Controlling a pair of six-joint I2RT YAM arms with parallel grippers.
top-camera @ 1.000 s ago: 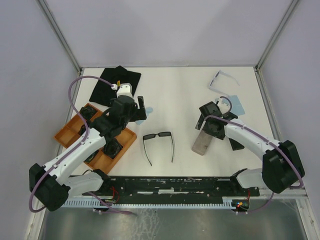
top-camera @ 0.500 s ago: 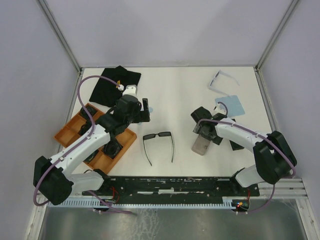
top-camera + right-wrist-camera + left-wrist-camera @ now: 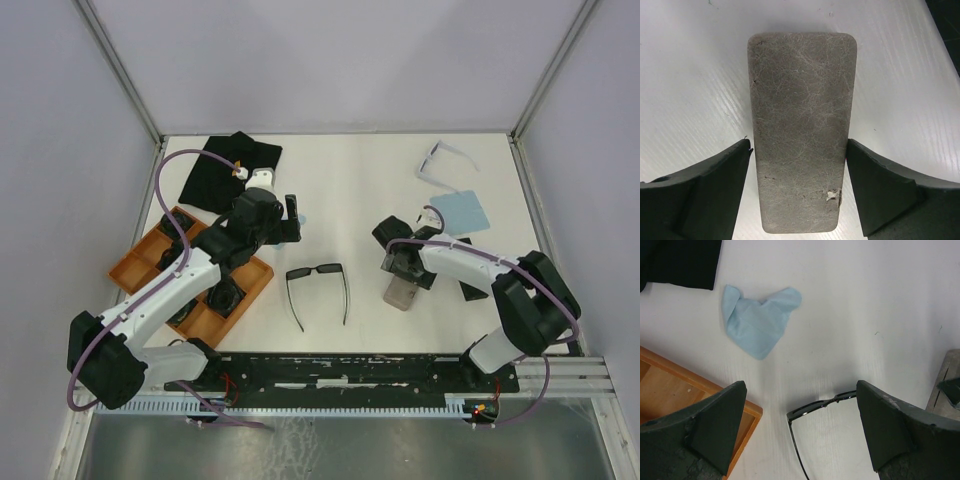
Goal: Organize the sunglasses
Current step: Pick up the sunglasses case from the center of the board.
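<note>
Between the right fingers (image 3: 700, 195), spread wide, lies the grey felt oblong case (image 3: 800, 125); closing off-centre could skid it. Left fingers (image 3: 715, 425), released, hang over the black-framed dark-lensed sunglasses (image 3: 800, 411).

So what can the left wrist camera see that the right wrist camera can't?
Only the left wrist view, past the left fingers, shows the black sunglasses, a crumpled light blue cloth, a corner of the orange tray and a black cloth. Only the right wrist view shows the grey case whole, between the right fingers. Both show the white table and open fingers, and the left view seems to catch that case's edge.
</note>
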